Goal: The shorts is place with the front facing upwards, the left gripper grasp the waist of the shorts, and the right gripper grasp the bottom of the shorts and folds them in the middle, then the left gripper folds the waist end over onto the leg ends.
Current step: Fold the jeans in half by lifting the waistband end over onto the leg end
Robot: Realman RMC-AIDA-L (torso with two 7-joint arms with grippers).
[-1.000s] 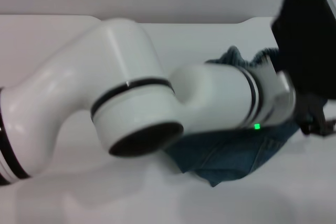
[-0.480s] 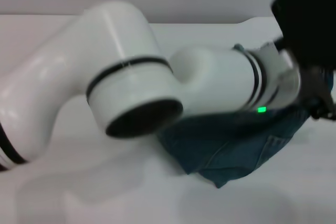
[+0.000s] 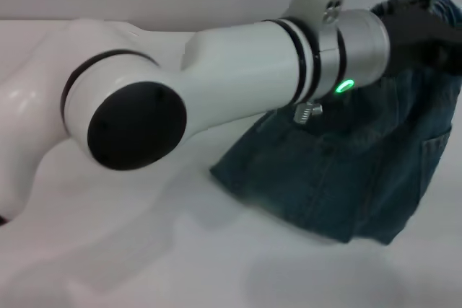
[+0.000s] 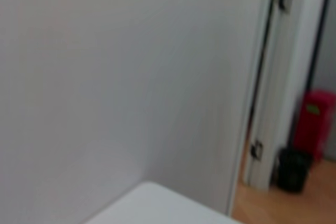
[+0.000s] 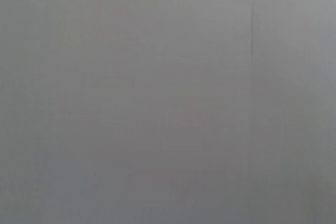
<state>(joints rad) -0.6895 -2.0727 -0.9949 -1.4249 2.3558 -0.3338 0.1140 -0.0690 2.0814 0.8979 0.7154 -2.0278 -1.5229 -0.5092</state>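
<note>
The left gripper is raised above the white table, its black claw open near the waist end of the shorts. The denim extends down from near the jaws, and its lower folded edge rests on the table below them. The right gripper is not visible. The left wrist view shows a wall and a doorframe.
</note>
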